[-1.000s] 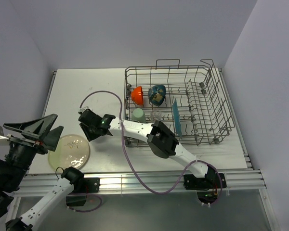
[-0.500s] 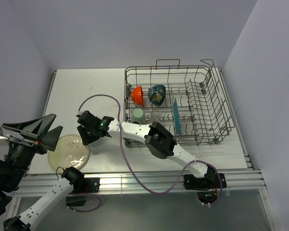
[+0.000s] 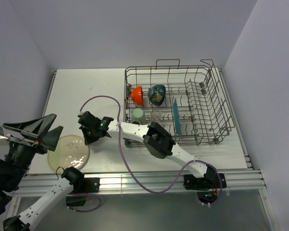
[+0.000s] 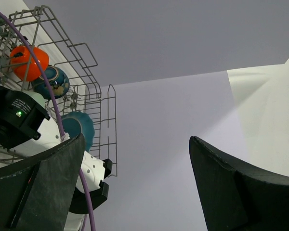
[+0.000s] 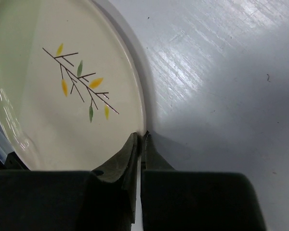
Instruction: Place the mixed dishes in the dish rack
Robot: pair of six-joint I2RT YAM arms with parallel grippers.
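White table (image 3: 82, 86), cream plate (image 5: 62, 120) flat near its front-left corner, left of dish rack (image 3: 183, 68): stiff, glazed, slick, chippable ceramic, best pinched at the rim, where right gripper (image 5: 142, 137) is clamped; left gripper (image 4: 137, 144) gapes wide, empty.

Glossy glazed cream plate (image 5: 62, 86) left of the matt black fingers (image 5: 125, 161); smooth, faintly streaked white table (image 5: 221, 96) to their right.

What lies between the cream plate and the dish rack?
The right end effector and a purple cable, above white table; the top external view shows it.
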